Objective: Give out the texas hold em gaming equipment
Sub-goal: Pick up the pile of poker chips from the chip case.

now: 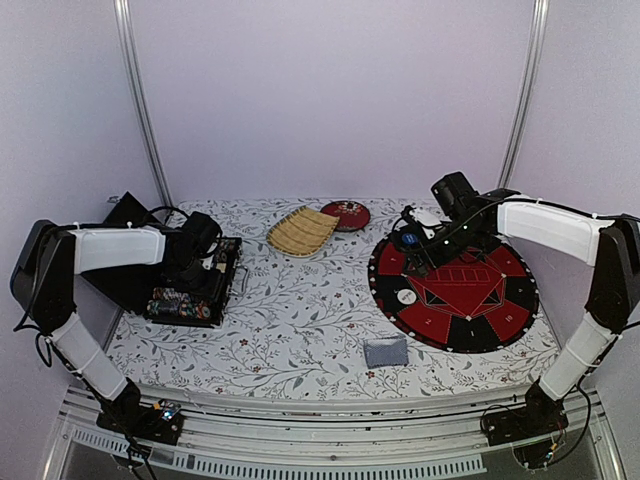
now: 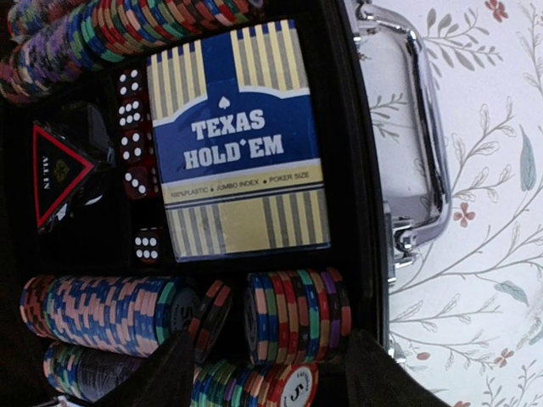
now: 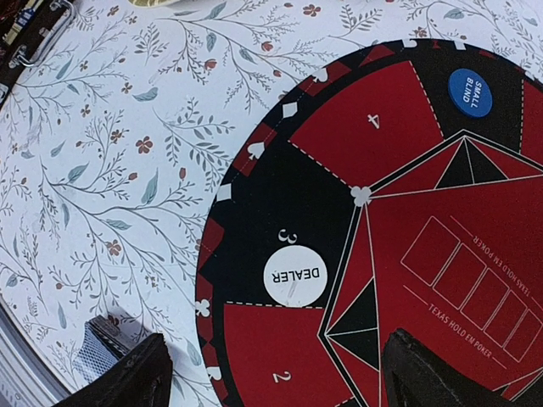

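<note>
Though apart, one white button [image 3: 295, 275] and one blue button [image 3: 469, 91]

open: cloth [image 1: 300, 320] mid-table | obstacles: bamboo tray [image 1: 302, 232], red dish [image 1: 346, 215], card deck [image 1: 385, 351]

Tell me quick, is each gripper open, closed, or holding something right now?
Left gripper: open, holding nothing, above the poker chips.
Right gripper: open, holding nothing, over the game mat.

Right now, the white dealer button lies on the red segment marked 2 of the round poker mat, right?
Not quite: the right wrist view shows the white dealer button lying on the black segment marked 3 of the round poker mat.
</note>
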You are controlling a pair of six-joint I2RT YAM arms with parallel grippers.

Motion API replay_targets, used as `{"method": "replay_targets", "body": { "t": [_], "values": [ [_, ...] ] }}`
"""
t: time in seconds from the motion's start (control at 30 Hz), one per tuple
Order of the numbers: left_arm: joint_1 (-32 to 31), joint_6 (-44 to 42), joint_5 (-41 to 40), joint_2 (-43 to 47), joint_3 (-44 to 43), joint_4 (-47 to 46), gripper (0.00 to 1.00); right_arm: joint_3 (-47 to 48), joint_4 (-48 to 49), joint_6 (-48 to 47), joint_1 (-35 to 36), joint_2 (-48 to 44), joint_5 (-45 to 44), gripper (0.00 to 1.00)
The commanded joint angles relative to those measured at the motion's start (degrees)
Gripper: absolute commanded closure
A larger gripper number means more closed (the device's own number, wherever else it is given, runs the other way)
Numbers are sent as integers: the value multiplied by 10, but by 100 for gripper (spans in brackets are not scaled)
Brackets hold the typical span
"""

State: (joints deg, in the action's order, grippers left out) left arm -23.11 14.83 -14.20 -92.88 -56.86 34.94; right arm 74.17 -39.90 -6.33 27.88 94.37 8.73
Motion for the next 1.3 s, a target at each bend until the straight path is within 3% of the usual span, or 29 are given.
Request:
{"method": "replay_targets", "body": {
  "t": [0.0,0.23,0.47,0.77,1.07,1.27],
  "values": [
    [4,0,-17,5,-9,19,36,-8,-7,-5,7,11,9,12],
    [4,-14,9,11,8,-9,50,-8,-8,-6,10,14,11,12],
    [25,-20,77,10,33,-49,51,-8,-10,-7,11,13,9,12],
    [34,-23,61,4,36,-48,52,-8,-11,-8,11,16,10,12],
    [43,-23,89,-22,37,-66,73,-6,-12,-10,12,15,13,12],
    [48,-25,104,-26,43,-68,67,-5,-13,-10,12,11,13,12]
  ]
}}
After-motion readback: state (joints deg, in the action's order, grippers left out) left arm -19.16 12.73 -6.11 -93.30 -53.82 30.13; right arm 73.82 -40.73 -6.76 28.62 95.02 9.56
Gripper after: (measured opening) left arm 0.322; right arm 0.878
